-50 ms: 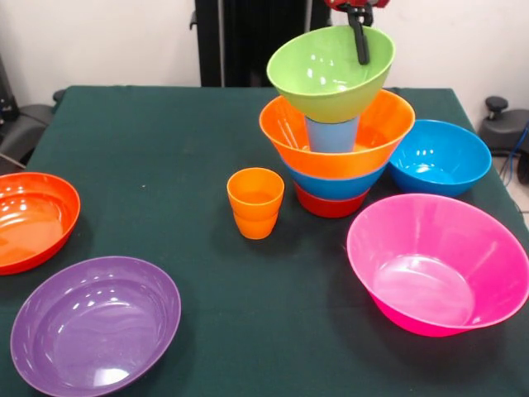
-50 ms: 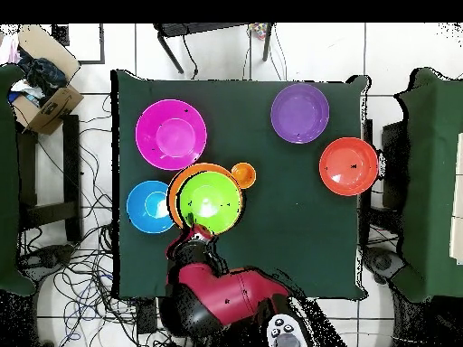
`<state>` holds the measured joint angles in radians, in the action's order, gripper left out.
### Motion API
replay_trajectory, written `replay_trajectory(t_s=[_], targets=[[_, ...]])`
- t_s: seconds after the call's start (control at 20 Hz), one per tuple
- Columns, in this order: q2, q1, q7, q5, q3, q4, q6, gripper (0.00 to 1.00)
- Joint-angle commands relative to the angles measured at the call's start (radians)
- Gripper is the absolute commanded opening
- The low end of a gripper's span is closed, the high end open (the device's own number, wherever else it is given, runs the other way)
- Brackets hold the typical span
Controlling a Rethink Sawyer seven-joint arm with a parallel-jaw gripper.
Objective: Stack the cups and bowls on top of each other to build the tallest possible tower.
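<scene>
The tool [image 1: 361, 37] is pinched on the rim of the lime green bowl [image 1: 331, 70], tilted on the light blue cup [image 1: 332, 134] atop the tower [image 1: 337, 157] — near the middle of the tabletop's [image 1: 165, 149] depth. Let go now, it may slide off.

We see the tower [image 1: 335, 141] on the green table [image 1: 149, 149]: a red bowl at the bottom, then a blue bowl, an orange bowl, a light blue cup [image 1: 332, 134] and a tilted lime green bowl [image 1: 326, 74] on top. The gripper [image 1: 361, 41] comes down into the green bowl with a dark finger inside it. An orange cup stands near the tower.
</scene>
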<state>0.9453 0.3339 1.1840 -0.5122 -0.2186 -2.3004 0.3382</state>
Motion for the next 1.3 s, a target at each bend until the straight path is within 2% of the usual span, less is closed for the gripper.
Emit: replay_trajectory(t_s=[0.05,0.5,0.9,1.3], targets=[[-0.039,-0.031,0.157,-0.064,-0.005,0.015,0.021,0.00],[-0.040,-0.024,0.151,-0.083,0.011,0.025,0.022,0.00],[-0.069,-0.059,0.136,-0.082,0.073,0.051,0.040,0.00],[-0.077,-0.088,0.142,-0.074,0.092,0.065,0.052,0.00]])
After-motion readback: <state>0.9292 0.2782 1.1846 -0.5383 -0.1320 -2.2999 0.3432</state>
